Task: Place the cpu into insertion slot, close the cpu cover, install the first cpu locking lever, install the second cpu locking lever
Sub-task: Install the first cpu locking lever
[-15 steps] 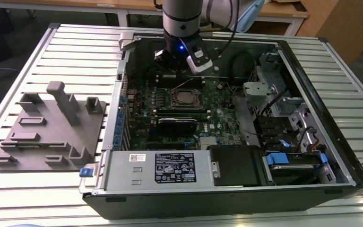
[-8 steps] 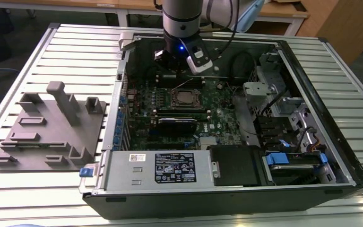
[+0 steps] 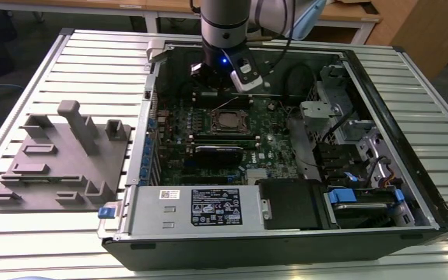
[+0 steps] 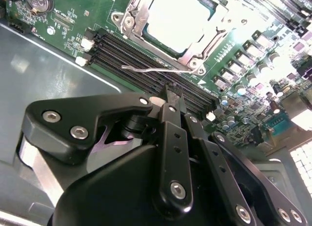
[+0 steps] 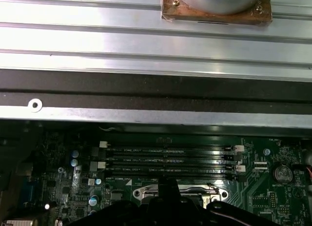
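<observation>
The cpu point(image 4: 178, 21) lies flat in the insertion slot point(image 3: 228, 121) on the green motherboard, silver top up. The cpu cover point(image 4: 132, 17), a silvery frame, lies down around it. One thin wire locking lever point(image 4: 151, 69) runs loose along the socket's edge, beside the memory slots. My gripper point(image 4: 171, 92) hangs just off that edge of the socket, over the memory slots, with its black fingers together and nothing seen between them. In the first wrist view the gripper point(image 5: 168, 186) stands in front of the socket's rim. In the exterior view the gripper point(image 3: 222, 95) is just behind the socket.
The open computer case point(image 3: 380, 116) lies on a slatted table. Black memory slots point(image 5: 170, 160) lie between socket and case wall. A black card point(image 3: 219, 153), power supply point(image 3: 200, 207) and drive bays point(image 3: 364, 201) crowd the case. A grey fixture block point(image 3: 60, 157) sits at the exterior view's left.
</observation>
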Action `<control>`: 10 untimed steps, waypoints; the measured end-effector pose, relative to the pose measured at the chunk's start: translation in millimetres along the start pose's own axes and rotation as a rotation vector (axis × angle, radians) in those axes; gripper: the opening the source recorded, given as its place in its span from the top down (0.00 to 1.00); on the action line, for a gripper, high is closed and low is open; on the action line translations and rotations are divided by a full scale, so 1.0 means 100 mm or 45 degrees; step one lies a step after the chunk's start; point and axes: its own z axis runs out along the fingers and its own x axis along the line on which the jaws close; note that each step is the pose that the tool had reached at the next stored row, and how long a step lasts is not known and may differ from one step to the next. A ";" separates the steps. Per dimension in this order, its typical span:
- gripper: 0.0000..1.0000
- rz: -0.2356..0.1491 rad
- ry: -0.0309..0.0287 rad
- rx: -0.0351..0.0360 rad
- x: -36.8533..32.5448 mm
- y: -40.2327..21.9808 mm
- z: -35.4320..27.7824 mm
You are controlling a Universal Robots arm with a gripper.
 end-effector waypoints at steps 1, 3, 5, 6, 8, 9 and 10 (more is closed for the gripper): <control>0.90 0.000 0.0000 -0.0047 -0.002 -0.009 -0.002; 0.90 0.000 -0.0001 -0.0069 -0.004 -0.020 -0.004; 0.90 0.001 -0.0001 -0.0093 -0.006 -0.028 -0.004; 0.90 0.001 -0.0002 -0.0156 -0.006 -0.032 -0.004; 0.90 0.001 -0.0005 -0.0276 -0.007 -0.038 -0.005; 0.90 0.001 -0.0005 -0.0280 -0.007 -0.038 -0.005; 0.90 0.001 -0.0006 -0.0281 -0.007 -0.038 -0.005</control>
